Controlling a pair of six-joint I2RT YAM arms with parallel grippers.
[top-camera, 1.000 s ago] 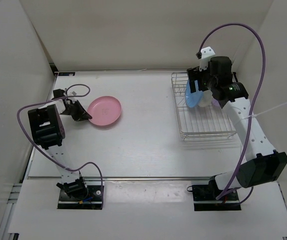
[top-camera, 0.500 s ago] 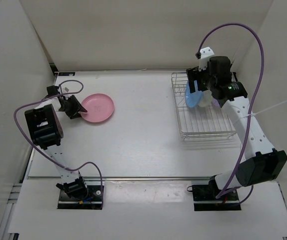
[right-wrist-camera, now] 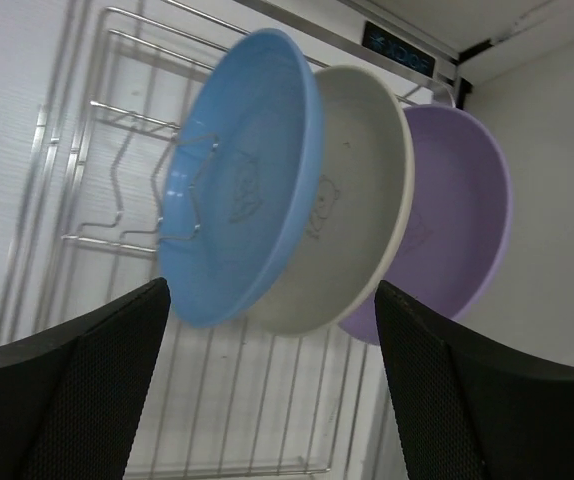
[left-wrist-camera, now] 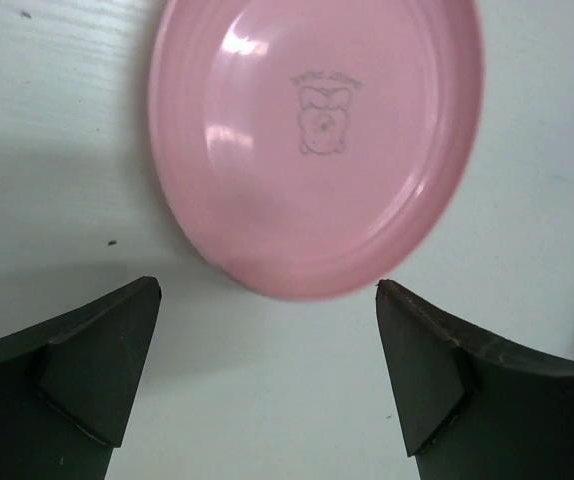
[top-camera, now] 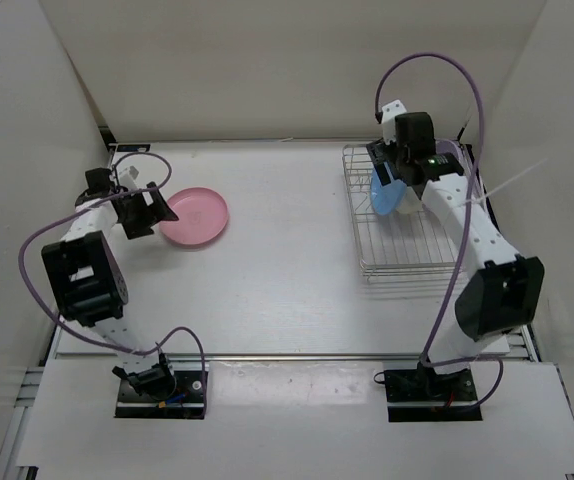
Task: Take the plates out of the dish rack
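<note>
The pink plate (top-camera: 195, 215) lies flat on the table at the left, and in the left wrist view the pink plate (left-wrist-camera: 317, 140) rests right side up. My left gripper (top-camera: 157, 212) sits just at its left rim, open, with nothing between the fingers (left-wrist-camera: 97, 370). The dish rack (top-camera: 412, 262) stands at the right. A blue plate (right-wrist-camera: 237, 180), a cream-white plate (right-wrist-camera: 362, 220) and a lavender plate (right-wrist-camera: 462, 210) stand on edge in it, side by side. My right gripper (right-wrist-camera: 272, 288) hangs open over the blue plate (top-camera: 382, 197), touching none of them.
White enclosure walls (top-camera: 27, 120) close in the table on the left, back and right. Purple cables (top-camera: 57, 235) loop off both arms. The rack's wire floor (right-wrist-camera: 267, 410) and upright prongs (right-wrist-camera: 182, 190) lie below the right fingers.
The left gripper carried the pink plate a little left, then opened and let it go onto the table. The right arm shifted slightly back over the rack, still open.
</note>
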